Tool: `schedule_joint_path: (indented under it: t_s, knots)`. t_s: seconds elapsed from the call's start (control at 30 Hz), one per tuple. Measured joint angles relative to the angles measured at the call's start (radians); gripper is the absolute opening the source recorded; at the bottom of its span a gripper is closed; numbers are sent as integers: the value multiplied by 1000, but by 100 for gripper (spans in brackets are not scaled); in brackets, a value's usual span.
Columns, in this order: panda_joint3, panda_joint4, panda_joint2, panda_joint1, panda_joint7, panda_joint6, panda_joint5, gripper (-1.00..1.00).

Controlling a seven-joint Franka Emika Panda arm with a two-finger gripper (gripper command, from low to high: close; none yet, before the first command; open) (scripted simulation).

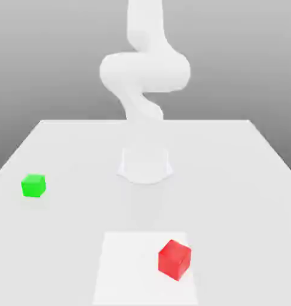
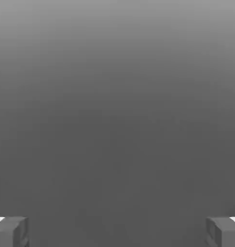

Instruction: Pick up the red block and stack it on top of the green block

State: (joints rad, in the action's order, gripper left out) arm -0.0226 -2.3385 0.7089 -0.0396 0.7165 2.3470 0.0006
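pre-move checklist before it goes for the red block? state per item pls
1. Gripper open: ok. In the hand view its fingers stand far apart with nothing between them.
2. Red block free to grasp: ok. It sits alone on the table, near the front, toward the exterior view's right.
3. Green block top clear for stacking: ok. Nothing rests on it.
4. Blocks apart: ok. Green is at the exterior view's left, well away from red.
5. Gripper lined up over the red block: not ok. The hand view has no block between the fingers.
6. Red block's yaw against the fingers: cannot tell.
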Motion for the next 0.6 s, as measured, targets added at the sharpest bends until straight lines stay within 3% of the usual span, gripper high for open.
schedule_joint_path:
  t_s: [0.33,0.6]
  knots:
    - [-76,-155,-369,-141,-352,189,22,0]
    - [-79,-277,-659,-201,-629,338,40,0]
